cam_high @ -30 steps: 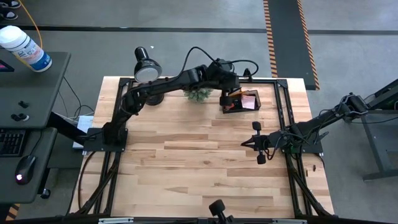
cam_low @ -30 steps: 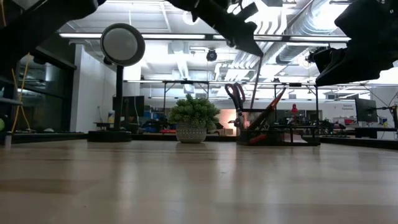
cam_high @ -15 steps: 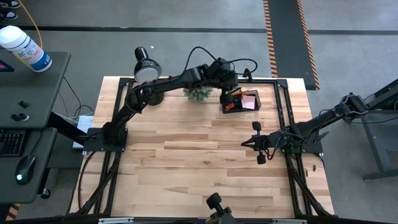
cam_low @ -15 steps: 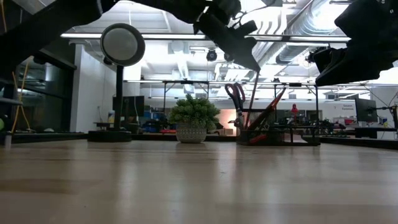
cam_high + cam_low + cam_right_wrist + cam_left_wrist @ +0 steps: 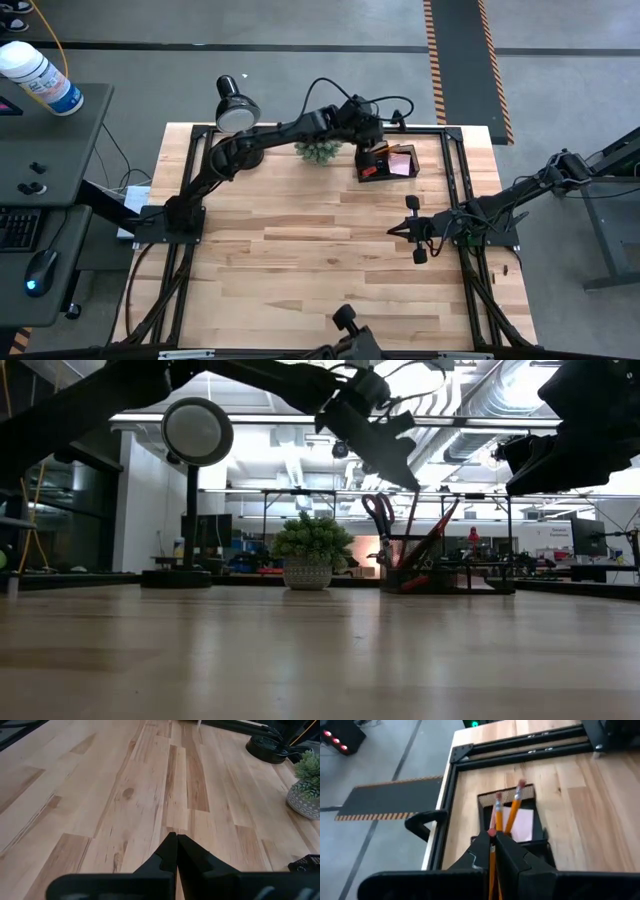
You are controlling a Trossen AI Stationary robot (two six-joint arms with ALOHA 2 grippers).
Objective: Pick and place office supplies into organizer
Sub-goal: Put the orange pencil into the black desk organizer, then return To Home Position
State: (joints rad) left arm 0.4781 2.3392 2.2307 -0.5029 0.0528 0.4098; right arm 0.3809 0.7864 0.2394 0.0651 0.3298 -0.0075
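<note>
While the right gripper waits with fingers pressed together near the surface's right edge, the left gripper has drawn back a little and now hangs above the organizer at the far edge, fingers closed on a pencil. That suggests a drop-off is about to happen. Inside the organizer stand the red-handled scissors and orange pencils, beside the pink sticky-note pad.

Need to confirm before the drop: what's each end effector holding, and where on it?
Left end effector pinches one pencil at its upper, eraser end. Right end effector holds nothing.
</note>
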